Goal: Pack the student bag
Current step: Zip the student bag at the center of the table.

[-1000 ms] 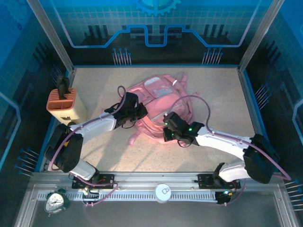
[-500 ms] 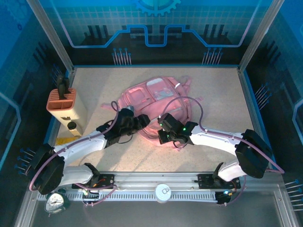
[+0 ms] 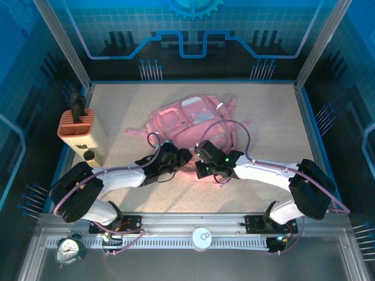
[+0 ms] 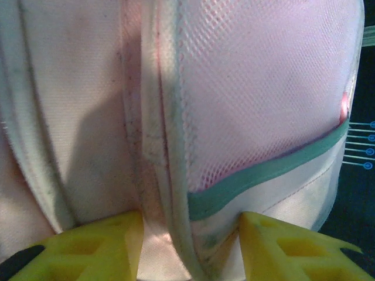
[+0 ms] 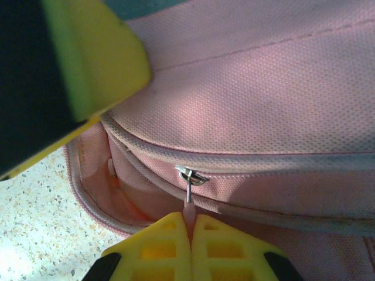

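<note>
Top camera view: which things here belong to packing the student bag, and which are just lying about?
In the job: student bag; its zipper pull, pinched by the right gripper; left gripper, fingers apart around a bag seam.
Lying about, untouched: orange-and-cream pen holder; alarm clock; white round item.

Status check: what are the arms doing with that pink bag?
Left tool open astride student bag seam. Right tool shut on zipper pull. Pen holder apart, left.

Left arm [image 3: 120, 175], right arm [image 3: 263, 171]: white shells, black joints, purple cables [image 3: 249, 140]. Fingers [image 5: 167, 237] yellow, pocketed. Green light [image 3: 227, 158] behind right claw [image 5: 191, 225].
</note>
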Available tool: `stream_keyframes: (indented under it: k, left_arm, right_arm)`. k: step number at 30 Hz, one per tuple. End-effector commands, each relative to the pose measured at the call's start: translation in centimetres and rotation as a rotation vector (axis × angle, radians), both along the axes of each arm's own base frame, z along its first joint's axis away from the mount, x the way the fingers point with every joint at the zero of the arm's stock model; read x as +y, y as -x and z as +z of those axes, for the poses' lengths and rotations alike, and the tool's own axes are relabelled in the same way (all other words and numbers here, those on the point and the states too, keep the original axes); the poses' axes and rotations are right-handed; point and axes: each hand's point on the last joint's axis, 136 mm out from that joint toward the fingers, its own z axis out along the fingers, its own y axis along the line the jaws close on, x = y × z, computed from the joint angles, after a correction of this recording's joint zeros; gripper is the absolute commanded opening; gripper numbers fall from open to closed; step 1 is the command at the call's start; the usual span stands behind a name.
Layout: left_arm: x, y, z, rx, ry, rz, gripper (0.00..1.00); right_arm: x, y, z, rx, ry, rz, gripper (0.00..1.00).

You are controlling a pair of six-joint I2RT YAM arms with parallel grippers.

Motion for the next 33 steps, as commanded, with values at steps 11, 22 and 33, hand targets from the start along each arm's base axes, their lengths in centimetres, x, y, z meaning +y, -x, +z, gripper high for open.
stream_keyframes:
  k: [11, 22, 33]
  left_arm:
    - [0.6, -1.3, 0.9, -0.052, -0.062, 0.025, 0.00]
    - [4.4, -1.8, 1.6, -0.045, -0.157, 0.011, 0.00]
    - [8.3, -3.2, 2.5, -0.053, -0.278, -0.028, 0.00]
  right_arm:
    - [-5.0, -0.3, -0.2, -0.002, 0.164, -0.104, 0.00]
    - [-11.1, -3.1, 0.3, -0.013, 0.179, -0.232, 0.00]
    - [-12.6, -2.5, 0.0, -0.013, 0.274, -0.197, 0.00]
